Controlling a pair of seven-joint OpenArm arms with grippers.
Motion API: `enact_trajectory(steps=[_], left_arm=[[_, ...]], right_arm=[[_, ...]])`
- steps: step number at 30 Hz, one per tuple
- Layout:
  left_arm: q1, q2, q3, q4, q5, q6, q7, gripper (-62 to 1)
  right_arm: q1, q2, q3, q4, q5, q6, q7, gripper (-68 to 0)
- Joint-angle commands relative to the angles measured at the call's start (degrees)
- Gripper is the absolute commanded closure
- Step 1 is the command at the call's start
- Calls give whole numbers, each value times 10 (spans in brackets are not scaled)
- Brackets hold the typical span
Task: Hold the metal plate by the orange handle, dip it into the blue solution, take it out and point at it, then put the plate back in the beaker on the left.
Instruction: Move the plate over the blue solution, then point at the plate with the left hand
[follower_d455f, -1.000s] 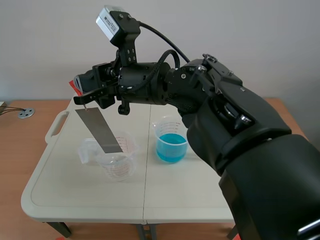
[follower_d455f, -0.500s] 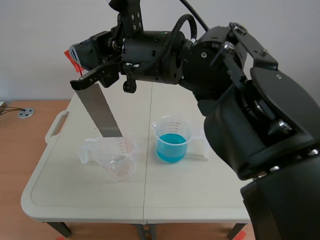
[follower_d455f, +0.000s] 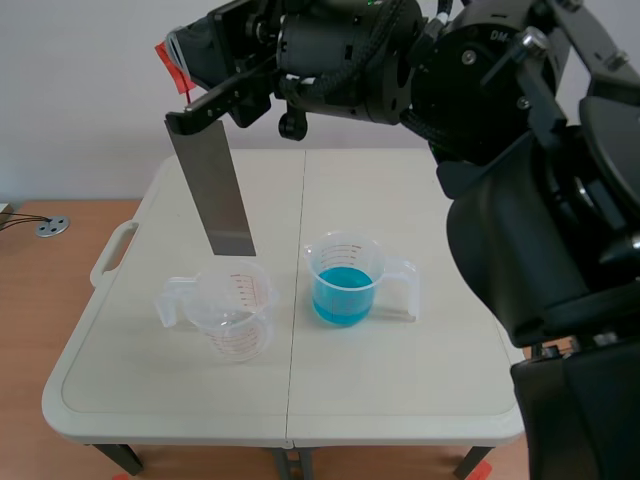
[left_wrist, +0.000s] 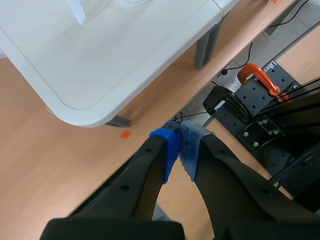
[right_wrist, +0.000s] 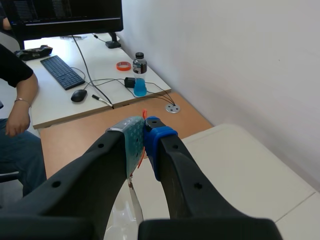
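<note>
The left gripper (left_wrist: 179, 145) is closed on nothing, off the table (left_wrist: 115, 65); the right gripper (right_wrist: 144, 136) pinches the orange handle (follower_d455f: 172, 58); the plate (follower_d455f: 212, 190) hangs tilted just above the empty beaker (follower_d455f: 235, 315); the blue beaker (follower_d455f: 345, 280) stands beside it.

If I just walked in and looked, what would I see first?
First, the long grey metal plate hanging up in the air, with the right gripper shut on the orange handle at its top. Next, the beaker of bright blue solution in the middle of the white table, with a clear beaker beside it, under the plate.
</note>
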Motion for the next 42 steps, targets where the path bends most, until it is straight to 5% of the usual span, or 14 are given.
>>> enact_trajectory(steps=[1, 23, 35, 42], left_arm=[[1, 4, -1, 3, -4, -1, -6, -16], [-50, -38, 0, 3, -12, -6, -8, -16], [-198, -143, 47, -43, -114, -14, -8, -16], [-343, -161, 125, -104, -116, -25, -9, -16]], right_arm=[[7, -5, 9, 14, 5, 7, 4, -15], [7, -4, 143, 84, 5, 7, -73, -15], [7, 24, 156, 84, 20, 7, -77, -15], [7, 24, 173, 84, 20, 7, -89, -15]])
